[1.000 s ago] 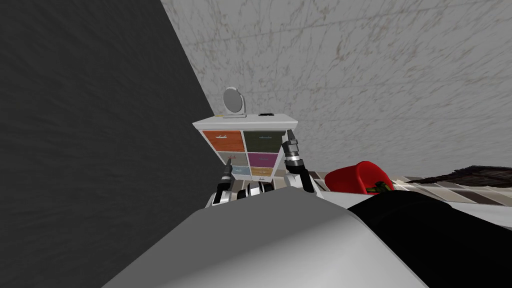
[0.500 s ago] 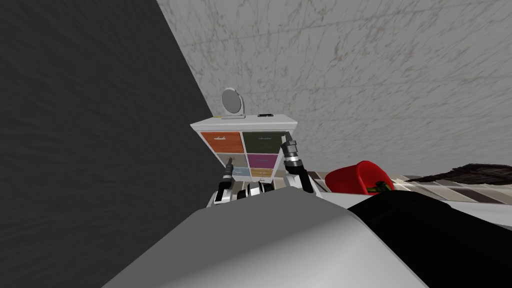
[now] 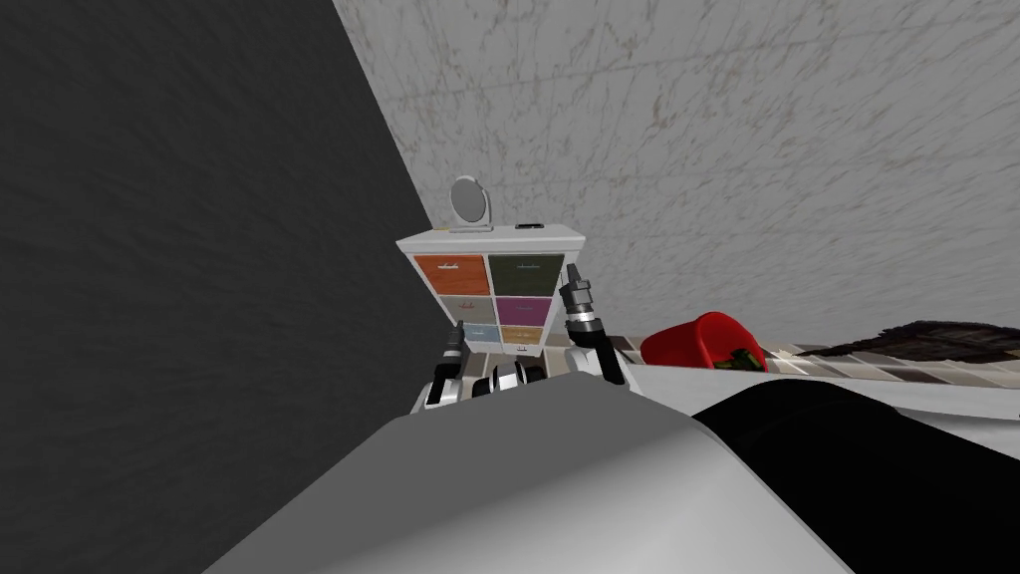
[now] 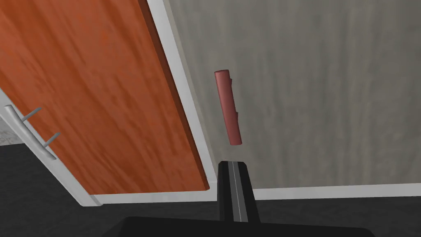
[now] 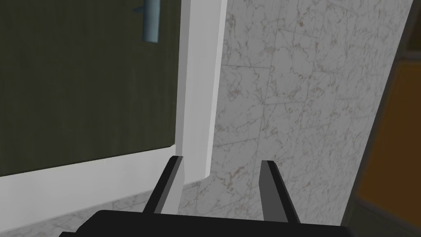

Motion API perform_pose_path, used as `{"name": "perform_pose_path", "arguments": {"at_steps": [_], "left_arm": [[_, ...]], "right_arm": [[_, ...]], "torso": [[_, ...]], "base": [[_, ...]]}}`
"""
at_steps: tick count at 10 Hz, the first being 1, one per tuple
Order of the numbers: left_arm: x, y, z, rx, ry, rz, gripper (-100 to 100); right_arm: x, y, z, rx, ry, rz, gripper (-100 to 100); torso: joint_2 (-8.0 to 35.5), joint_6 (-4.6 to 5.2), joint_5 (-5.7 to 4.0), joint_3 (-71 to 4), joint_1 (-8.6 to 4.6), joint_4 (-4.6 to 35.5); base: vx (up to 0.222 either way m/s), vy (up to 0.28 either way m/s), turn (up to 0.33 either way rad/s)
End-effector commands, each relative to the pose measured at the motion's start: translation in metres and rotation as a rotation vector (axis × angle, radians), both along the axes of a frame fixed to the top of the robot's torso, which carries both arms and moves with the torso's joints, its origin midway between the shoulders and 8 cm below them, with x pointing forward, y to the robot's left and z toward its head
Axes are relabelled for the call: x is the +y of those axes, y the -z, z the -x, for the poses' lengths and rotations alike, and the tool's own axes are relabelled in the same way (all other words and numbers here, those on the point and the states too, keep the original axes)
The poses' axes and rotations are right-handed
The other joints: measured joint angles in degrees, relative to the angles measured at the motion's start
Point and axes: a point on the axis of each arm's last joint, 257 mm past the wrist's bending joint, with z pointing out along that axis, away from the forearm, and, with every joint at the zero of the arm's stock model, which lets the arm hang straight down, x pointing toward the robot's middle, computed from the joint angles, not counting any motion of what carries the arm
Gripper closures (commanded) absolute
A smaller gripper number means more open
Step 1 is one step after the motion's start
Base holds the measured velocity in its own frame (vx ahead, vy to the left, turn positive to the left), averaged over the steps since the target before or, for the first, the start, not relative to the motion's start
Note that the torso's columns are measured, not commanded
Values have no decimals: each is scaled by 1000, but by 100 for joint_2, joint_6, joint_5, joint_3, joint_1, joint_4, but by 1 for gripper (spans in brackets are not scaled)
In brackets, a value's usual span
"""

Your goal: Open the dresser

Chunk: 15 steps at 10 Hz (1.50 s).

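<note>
Against the marbled wall [image 3: 757, 149], the white dresser [image 3: 495, 239] is standing straight ahead of both arms, its coloured drawer fronts all looking flush. The left gripper [image 4: 233, 163] is pointing at the grey drawer [image 4: 320, 90], just beside the orange drawer [image 4: 90, 90], and its two fingers are pressing flat together with nothing between them. The reddish-brown handle [image 4: 228, 108] is lying directly ahead of those fingertips, near but not touching. Its long axis is running crosswise to the line along which the fingers would part, so I judge that opened blades could straddle the bar without any wrist roll. The right gripper [image 5: 222, 161] is hanging at the dresser's right-hand edge with its fingers spread and empty, aiming past the white frame at the wall. The blue-grey handle [image 5: 150, 20] of the dark green drawer [image 5: 82, 82] is sitting well off to its side. The left arm is therefore looking the nearer, and the coming move is probably calling for its jaws to release first, then advance onto the bar.
</note>
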Motion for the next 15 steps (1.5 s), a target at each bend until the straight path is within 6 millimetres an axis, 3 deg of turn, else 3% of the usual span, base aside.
{"name": "perform_pose_path", "arguments": {"at_steps": [1, 8, 9, 14, 15], "left_arm": [[4, -3, -2, -5, 2, -24, -100], [4, -11, -10, -9, -6, -31, -100], [4, -11, -10, -7, -6, -31, 100], [3, -15, -4, -9, 2, -32, 100], [4, -11, -7, 3, 0, -38, -100]], "right_arm": [[0, 0, 0, 0, 0, 0, 0], [1, 5, -1, 12, -4, -1, 0], [2, 7, -1, 17, -4, -1, 0], [1, 7, -1, 18, -4, -2, 0], [1, 7, -1, 18, -4, -2, 0]], "torso": [[-37, 0, -1, -22, -4, -10], [-27, 0, 4, -23, 1, -2], [-27, -6, 8, -27, 1, -1], [17, 0, -2, 10, -6, 5], [-31, 1, -2, -18, -6, -7]], "base": [[64, -44, -14], [98, -68, -7], [-8, 3, -6], [-155, 35, 17], [67, -16, -47]]}}
